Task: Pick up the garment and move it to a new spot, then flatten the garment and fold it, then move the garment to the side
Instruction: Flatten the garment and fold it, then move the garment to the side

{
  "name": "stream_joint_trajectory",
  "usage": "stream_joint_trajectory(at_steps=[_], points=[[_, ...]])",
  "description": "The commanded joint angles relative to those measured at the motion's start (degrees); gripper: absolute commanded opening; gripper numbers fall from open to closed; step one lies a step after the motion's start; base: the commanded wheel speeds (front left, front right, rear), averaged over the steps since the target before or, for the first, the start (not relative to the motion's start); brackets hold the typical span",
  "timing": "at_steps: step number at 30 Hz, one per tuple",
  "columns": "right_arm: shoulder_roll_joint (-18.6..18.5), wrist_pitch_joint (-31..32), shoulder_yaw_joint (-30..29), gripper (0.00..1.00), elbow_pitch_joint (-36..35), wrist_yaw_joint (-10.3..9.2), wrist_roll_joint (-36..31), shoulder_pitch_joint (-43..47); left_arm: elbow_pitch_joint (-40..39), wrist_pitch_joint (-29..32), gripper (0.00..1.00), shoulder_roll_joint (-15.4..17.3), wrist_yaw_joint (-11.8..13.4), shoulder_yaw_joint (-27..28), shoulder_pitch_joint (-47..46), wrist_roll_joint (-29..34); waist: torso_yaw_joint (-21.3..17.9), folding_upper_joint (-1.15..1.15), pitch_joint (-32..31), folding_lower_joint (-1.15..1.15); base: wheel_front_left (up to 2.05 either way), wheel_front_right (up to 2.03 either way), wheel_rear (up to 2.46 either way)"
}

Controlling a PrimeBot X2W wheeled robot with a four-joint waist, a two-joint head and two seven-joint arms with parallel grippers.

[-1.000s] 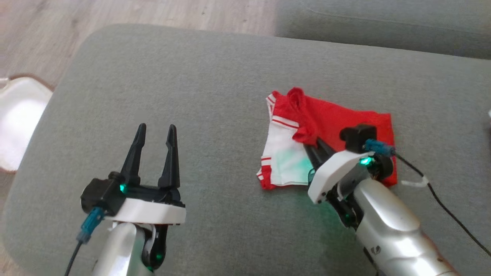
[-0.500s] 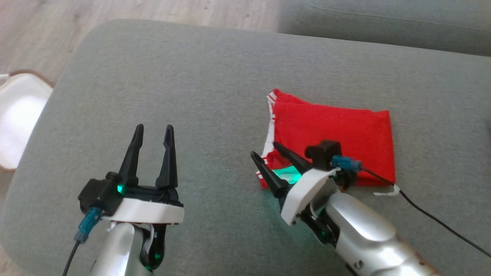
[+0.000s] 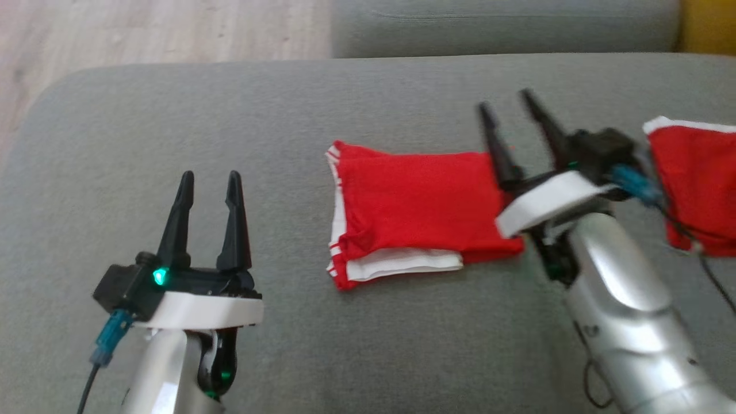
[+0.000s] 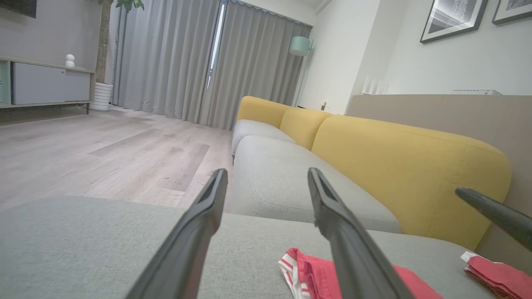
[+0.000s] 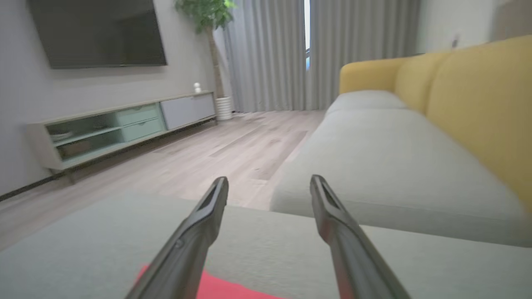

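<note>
Since the garment (image 3: 414, 213) lies folded into a flat red rectangle in the middle of the grey cushion (image 3: 172, 115), we judge that what is left is to shift it to the side without spoiling the fold. We read it as thin knit cloth. It looks light, soft and limp, with no stiffness to keep its shape once lifted. It is also likely to cling a little to the woven upholstery, so dragging it would rumple the bottom layer. Its left edge shows red-and-white striped hems stacked one on another, and along the near edge a white layer (image 3: 402, 261) peeks out from under the red. A pinch at either place might catch one ply only and let the stack fall open. The right edge looks like a closed fold, so we would take hold there, low and through all the layers. Our right gripper (image 3: 505, 100) stands over that right edge with its fingers apart and nothing between them; whether it touches the cloth we cannot tell. Our left gripper (image 3: 209, 175) hovers well to the left of the garment, its fingers likewise apart and empty. A second red garment (image 3: 696, 184) lies at the right, apart from ours, and should not be snagged.
</note>
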Motion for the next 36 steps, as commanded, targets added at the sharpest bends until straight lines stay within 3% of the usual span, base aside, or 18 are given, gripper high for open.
stream_joint_trajectory(at_steps=[1, 9, 13, 26, 36], points=[[0.6, -0.8, -1.5, 1.0, -3.1, -0.04, -2.2, 1.9, -2.3, -0.3, 1.0, 0.2, 0.4, 2.5, -1.2, 0.7, -1.4, 0.0, -0.2, 0.0, 0.0, 0.0, 0.0], [1.8, -0.8, -13.7, 1.0, -12.7, -0.04, -11.1, 11.7, -3.7, -0.3, 1.0, 0.2, 0.5, 3.3, -0.2, 2.0, -3.4, 0.0, -0.4, 0.0, 0.0, 0.0, 0.0], [2.3, -0.8, -16.5, 1.0, -16.5, -0.04, -12.8, 16.4, -3.1, -0.3, 1.0, 0.2, 0.5, 3.5, 0.7, 3.0, -4.1, 0.0, -0.4, 0.0, 0.0, 0.0, 0.0], [2.4, -0.8, -16.3, 1.0, -19.9, -0.04, -9.6, 21.6, -2.7, -0.3, 1.0, 0.2, 0.3, 2.8, 2.4, 3.0, -3.8, 0.0, 0.0, 0.0, 0.0, 0.0, 0.0], [2.4, 0.5, -15.4, 1.0, -14.0, -0.04, -11.0, 17.9, -3.2, -0.3, 1.0, 0.2, 0.3, 0.9, -0.1, 2.4, -0.5, 0.0, 3.1, 0.0, 0.0, 0.0, 0.0]])
